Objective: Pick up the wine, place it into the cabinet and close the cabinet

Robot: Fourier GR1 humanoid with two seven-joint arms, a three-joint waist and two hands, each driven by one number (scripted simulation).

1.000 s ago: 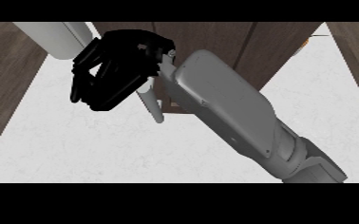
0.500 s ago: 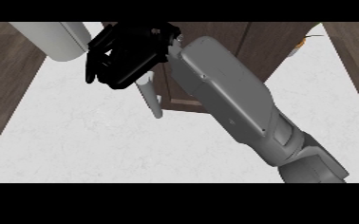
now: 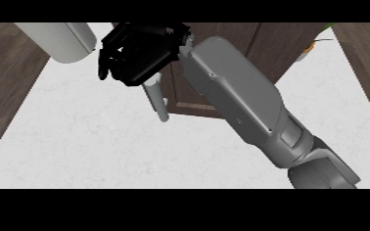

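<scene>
My right hand [image 3: 139, 53] is black and sits at the top of the view, against the brown cabinet door [image 3: 217, 39]. Its fingers hang relaxed and hold nothing. The grey right forearm [image 3: 239, 103] runs from the lower right up to it. Just below the hand, the door's pale bar handle [image 3: 158, 102] sticks out over the counter. No wine bottle shows anywhere; the hand and forearm hide much of the cabinet's front. My left hand is not in the picture.
A pale grey cylinder [image 3: 59, 40] lies at the top left, cut off by the edge. The white speckled counter [image 3: 94, 147] fills the lower left. A small orange and white object [image 3: 313, 48] stands at the top right beside the cabinet.
My right hand has moved up and slightly right, closer against the cabinet door. The handle has shifted a little upward with it.
</scene>
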